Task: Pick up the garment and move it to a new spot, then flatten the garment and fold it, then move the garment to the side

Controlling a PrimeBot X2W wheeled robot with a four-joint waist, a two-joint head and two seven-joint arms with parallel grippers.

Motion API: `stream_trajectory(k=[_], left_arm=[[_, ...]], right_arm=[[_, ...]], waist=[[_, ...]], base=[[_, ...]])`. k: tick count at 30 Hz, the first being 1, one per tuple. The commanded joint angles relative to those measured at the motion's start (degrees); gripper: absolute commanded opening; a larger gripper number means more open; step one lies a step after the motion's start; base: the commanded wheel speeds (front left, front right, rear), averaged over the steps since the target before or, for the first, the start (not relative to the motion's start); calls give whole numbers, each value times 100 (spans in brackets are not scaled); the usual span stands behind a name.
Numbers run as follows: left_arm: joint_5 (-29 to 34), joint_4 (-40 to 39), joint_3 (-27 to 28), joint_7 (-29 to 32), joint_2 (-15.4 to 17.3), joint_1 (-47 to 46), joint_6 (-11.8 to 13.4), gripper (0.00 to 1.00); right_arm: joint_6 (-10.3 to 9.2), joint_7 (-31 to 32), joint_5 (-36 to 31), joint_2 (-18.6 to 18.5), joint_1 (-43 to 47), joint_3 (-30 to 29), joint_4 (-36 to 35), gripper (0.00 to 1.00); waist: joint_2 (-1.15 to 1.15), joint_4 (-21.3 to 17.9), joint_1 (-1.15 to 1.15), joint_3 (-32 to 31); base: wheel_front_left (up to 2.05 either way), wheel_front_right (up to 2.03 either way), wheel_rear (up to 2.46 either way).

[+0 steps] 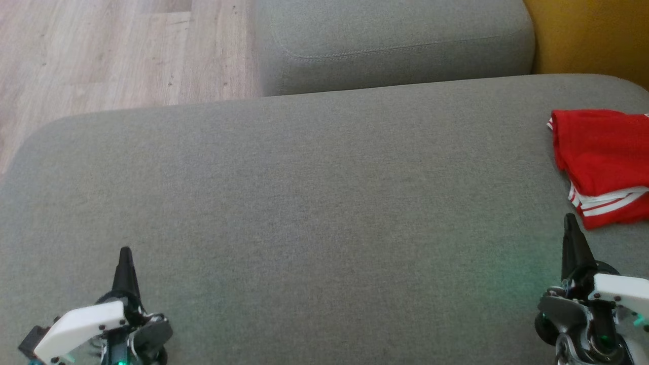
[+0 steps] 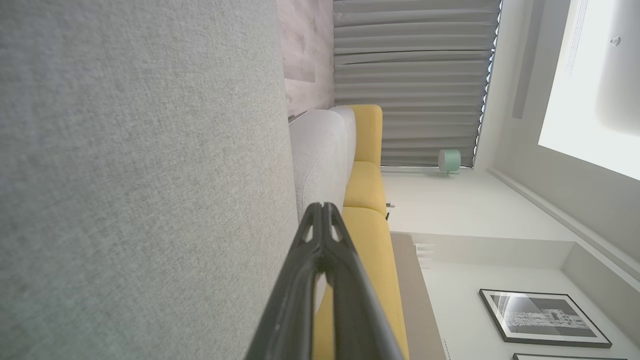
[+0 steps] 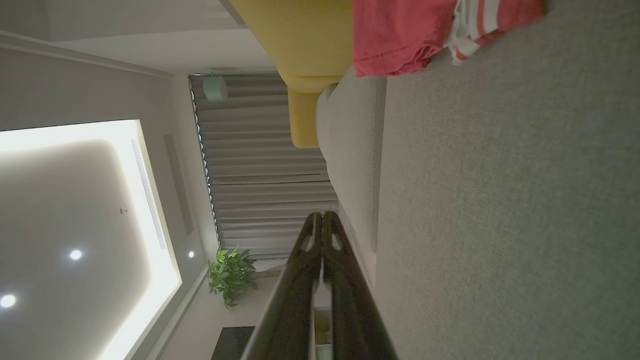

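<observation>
The garment [image 1: 603,162] is red with white stripes and lies folded at the right edge of the grey sofa seat [image 1: 314,203]; the right wrist view catches it [image 3: 400,35] at the top. My right gripper [image 1: 570,220] is shut and empty, its tip just short of the garment's near edge. My left gripper [image 1: 124,253] is shut and empty too, low at the left over bare cushion. In the wrist views the left gripper [image 2: 322,206] and the right gripper [image 3: 321,215] each show fingers pressed together with nothing between them.
A grey back cushion [image 1: 395,45] rises behind the seat. Yellow upholstery [image 1: 588,35] stands at the far right. Wooden floor [image 1: 101,56] lies beyond the seat's left edge. Grey curtains [image 2: 410,80] and a framed picture [image 2: 542,317] are in the room beyond.
</observation>
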Motion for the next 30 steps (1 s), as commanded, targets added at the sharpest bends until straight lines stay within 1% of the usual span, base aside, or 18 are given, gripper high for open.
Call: stream_trajectory(k=[1,30], left_arm=[[4,-162,234,35,54,-282,-38,0],[55,-159,295,84,11,-287,-38,0]], right_arm=[[-4,60,17,-80,-292,103,-220,0],[-4,100,-24,-45,-296,53,-217,0]], waist=[[0,0,0,-1],[0,0,0,-1]], base=[[0,0,0],[0,0,0]])
